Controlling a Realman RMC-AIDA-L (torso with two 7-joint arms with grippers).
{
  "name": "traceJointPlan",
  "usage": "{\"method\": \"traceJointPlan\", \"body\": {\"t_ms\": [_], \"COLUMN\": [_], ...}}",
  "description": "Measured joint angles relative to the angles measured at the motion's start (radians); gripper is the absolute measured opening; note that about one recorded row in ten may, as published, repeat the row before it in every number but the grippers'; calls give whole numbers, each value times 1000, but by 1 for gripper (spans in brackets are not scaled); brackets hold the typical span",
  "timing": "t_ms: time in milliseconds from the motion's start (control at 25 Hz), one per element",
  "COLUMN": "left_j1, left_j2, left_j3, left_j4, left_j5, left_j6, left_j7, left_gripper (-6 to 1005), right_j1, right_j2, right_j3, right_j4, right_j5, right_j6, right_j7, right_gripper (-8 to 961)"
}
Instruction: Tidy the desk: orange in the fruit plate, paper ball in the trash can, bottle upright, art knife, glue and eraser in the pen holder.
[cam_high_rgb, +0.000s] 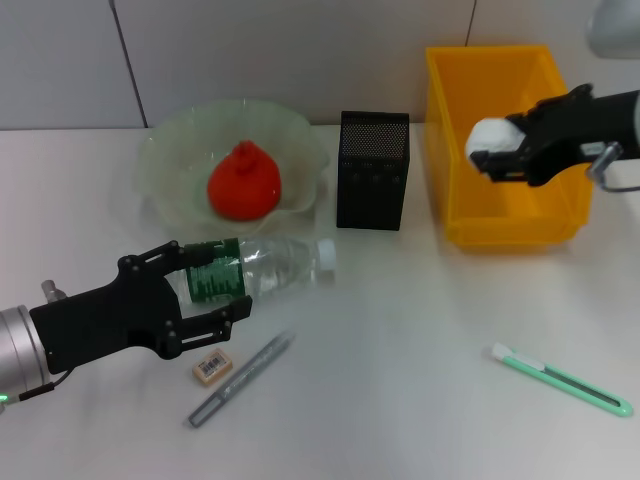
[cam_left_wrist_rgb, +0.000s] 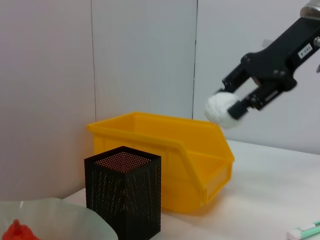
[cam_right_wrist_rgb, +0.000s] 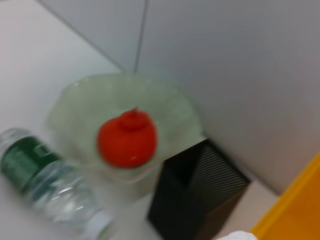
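My right gripper (cam_high_rgb: 497, 146) is shut on the white paper ball (cam_high_rgb: 488, 138) and holds it above the yellow bin (cam_high_rgb: 505, 232); the left wrist view shows that gripper (cam_left_wrist_rgb: 234, 103), the ball (cam_left_wrist_rgb: 220, 110) and the bin (cam_left_wrist_rgb: 165, 150). My left gripper (cam_high_rgb: 213, 278) is open, its fingers in the air above the green-label end of the clear bottle (cam_high_rgb: 280, 264), which lies on its side. The orange (cam_high_rgb: 243, 182) sits in the green glass plate (cam_high_rgb: 165, 150). The black mesh pen holder (cam_high_rgb: 372, 172) stands between plate and bin. The eraser (cam_high_rgb: 211, 367), grey glue stick (cam_high_rgb: 243, 378) and green art knife (cam_high_rgb: 560, 381) lie on the desk.
A wall runs close behind the plate, holder and bin. The right wrist view shows the orange (cam_right_wrist_rgb: 126, 140), the bottle (cam_right_wrist_rgb: 45, 180) and the pen holder (cam_right_wrist_rgb: 200, 195).
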Motion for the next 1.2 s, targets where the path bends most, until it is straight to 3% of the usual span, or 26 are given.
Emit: {"method": "traceJointPlan", "body": {"t_ms": [400,840,1200], "left_j1": [0,0,0], "left_j2": [-2,-2,-2], "left_j3": [0,0,0], "left_j4": [-1,-1,-1], "left_j5": [-3,-7,-8], "left_j6": [2,11,11], "left_j7": [1,1,1], "left_gripper": [813,813,813], "right_j1": [-23,134,129], "right_j2": [-1,-4,-1], "right_j3": [38,174,160], "right_j4": [-142,-462,-475], "right_j5": [0,0,1], "right_j6": [235,355,422], "right_j7": [-121,-248,-255], "right_gripper": [530,556,603]}}
